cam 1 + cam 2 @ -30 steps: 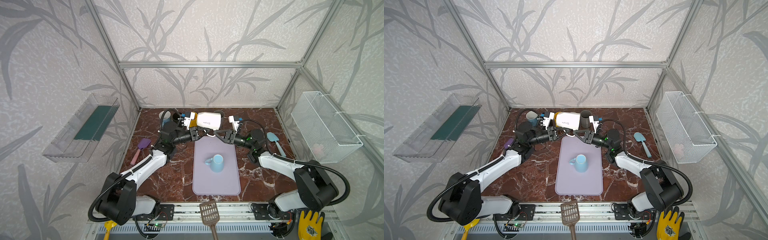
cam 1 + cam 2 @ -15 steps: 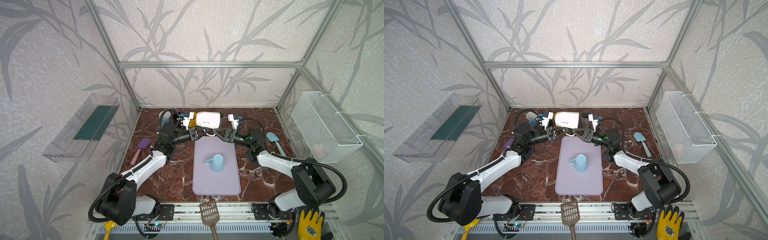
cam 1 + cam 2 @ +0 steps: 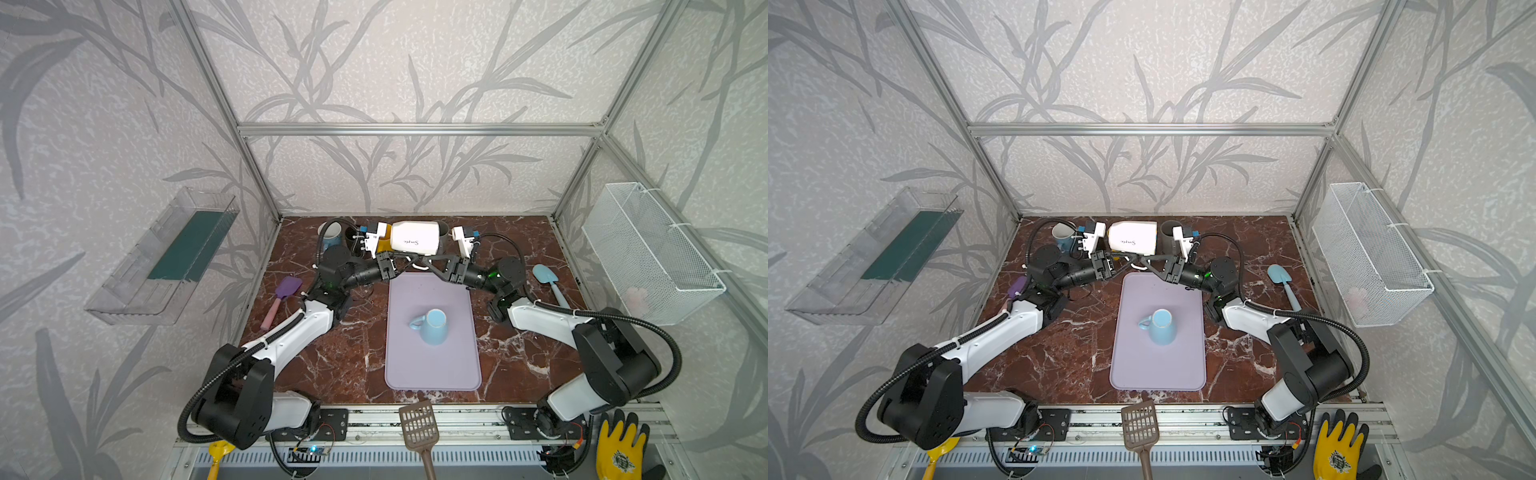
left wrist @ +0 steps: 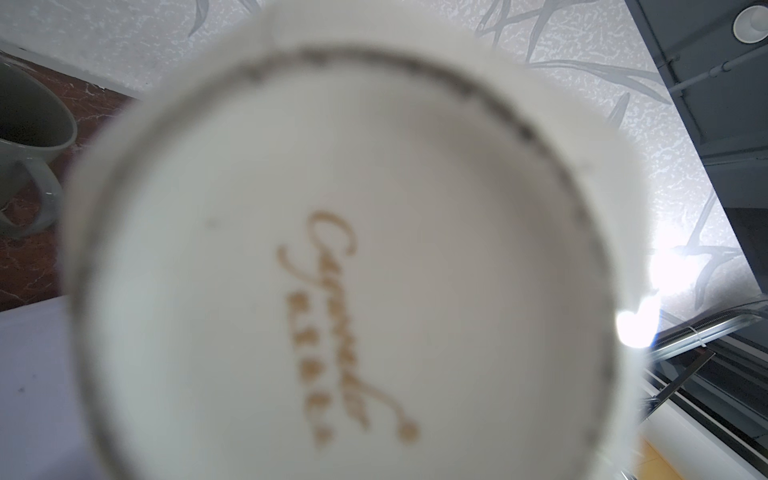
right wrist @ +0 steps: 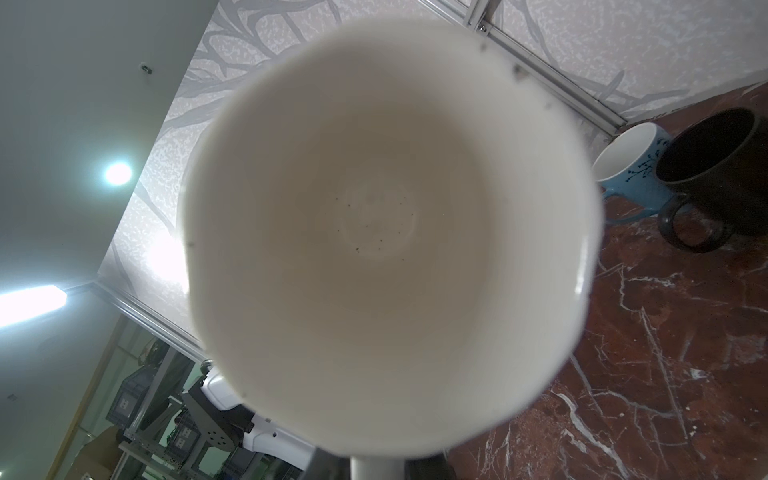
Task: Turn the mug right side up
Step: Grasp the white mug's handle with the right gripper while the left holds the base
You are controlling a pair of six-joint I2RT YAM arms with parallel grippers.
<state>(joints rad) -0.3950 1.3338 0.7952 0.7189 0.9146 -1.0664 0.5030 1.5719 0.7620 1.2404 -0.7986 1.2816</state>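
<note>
Mid-flip handover: white ceramic mug [image 3: 415,237] lies sideways, aloft over the back of the red-brown marble counter [image 3: 353,353] — left claw [image 3: 405,260] and right claw [image 3: 428,261] both clamped at its handle. Next: one releases, the other rotates it mouth-up

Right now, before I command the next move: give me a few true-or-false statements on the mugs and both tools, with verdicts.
1. The white mug is in the air, on its side. True.
2. Its mouth faces the left arm. False: the right wrist view looks into the mouth; the left wrist view shows its base.
3. Both tools are open. False: the left tool and right tool are shut on the white mug.
4. A blue mug stands on the mat. True.
</note>
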